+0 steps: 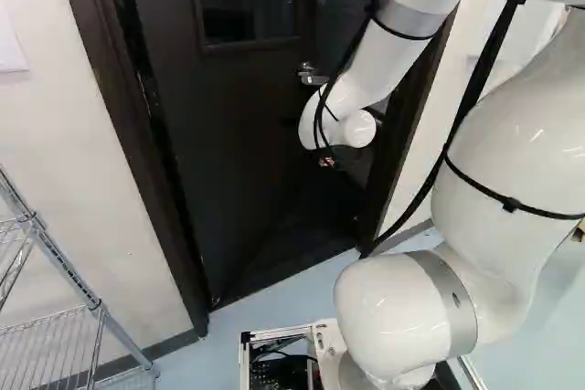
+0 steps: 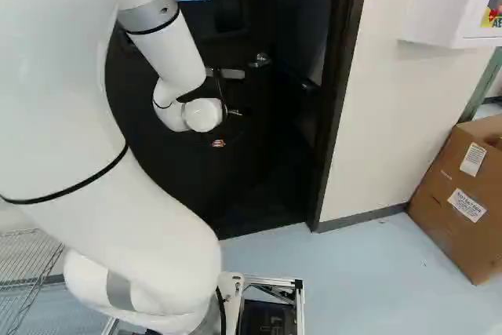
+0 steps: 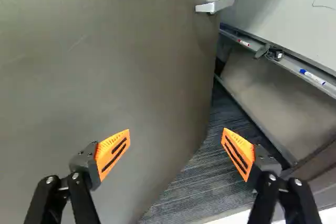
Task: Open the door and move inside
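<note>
Wide apart stand the two fingers of the claw (image 1: 326, 162), their orange pads (image 3: 114, 153) facing each other across a broad gap, out at twelve o'clock from the moving base. From where I stand, the dark door (image 1: 242, 152) is right there at twelve too, ajar, with its opening towards one o'clock, between the handle side and the door frame (image 2: 333, 107). Looking along the claw, one finger is in front of the door's face and the other is in front of the opening; whether either fingertip touches the door I can't tell. The silver lever handle (image 3: 215, 4) is ahead of the claw, higher up and around one o'clock, well apart from both fingers. The white arm (image 1: 366, 70) reaches forward and bends down near the handle. Through the opening, about one to two o'clock from the claw, I see dark ribbed carpet (image 3: 205, 182) and a whiteboard (image 3: 283, 3), a blue-capped marker (image 3: 312, 76) lying on its tray (image 3: 286, 62). Back on our side, a wire rack (image 1: 64, 267) stands at ten o'clock from the base, while a cardboard box (image 2: 451, 202) sits on the pale floor (image 2: 361, 272) at two o'clock, near a white cabinet (image 2: 439, 5) on the wall.
</note>
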Controlling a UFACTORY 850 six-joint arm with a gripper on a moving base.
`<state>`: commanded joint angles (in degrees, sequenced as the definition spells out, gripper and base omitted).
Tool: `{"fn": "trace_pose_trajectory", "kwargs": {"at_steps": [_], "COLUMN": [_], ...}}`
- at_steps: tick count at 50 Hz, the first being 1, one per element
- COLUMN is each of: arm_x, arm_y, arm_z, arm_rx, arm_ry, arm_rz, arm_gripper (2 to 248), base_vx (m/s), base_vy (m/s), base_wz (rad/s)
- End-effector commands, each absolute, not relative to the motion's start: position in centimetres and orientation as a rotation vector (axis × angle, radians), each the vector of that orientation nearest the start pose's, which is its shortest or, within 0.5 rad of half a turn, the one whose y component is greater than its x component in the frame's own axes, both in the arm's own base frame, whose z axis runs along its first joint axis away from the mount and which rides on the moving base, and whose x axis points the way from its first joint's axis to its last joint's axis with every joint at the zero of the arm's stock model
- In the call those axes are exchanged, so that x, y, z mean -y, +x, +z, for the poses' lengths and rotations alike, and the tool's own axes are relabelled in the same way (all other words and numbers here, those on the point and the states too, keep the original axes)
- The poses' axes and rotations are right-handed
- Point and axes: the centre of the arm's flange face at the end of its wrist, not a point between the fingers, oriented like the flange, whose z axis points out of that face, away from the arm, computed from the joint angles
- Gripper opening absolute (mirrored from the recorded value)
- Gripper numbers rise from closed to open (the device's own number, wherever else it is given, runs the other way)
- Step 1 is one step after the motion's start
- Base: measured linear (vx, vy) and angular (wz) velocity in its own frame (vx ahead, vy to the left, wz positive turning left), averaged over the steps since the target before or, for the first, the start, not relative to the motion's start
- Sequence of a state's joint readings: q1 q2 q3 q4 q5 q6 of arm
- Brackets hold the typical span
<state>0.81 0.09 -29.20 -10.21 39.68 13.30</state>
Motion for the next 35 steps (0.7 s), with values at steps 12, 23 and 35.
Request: {"fn": "trace_pose_trajectory", "kwargs": {"at_steps": [12,23,35], "arm_x": [-1.61,-1.61,-1.61], "arm_y": [42.17,42.17,42.17], "arm_z": [42.31,42.31,42.31], "arm_rx": [-0.004,-0.004,-0.004], "arm_ry": [-2.474,-2.474,-2.474], "arm_rz": [-1.674,-1.674,-1.674], "arm_gripper": [247,247,247], "base_vx": [0.194,0.187,0.190], "base_vy": [0.051,0.052,0.051], "base_wz": [-0.008,-0.010,-0.012]}}
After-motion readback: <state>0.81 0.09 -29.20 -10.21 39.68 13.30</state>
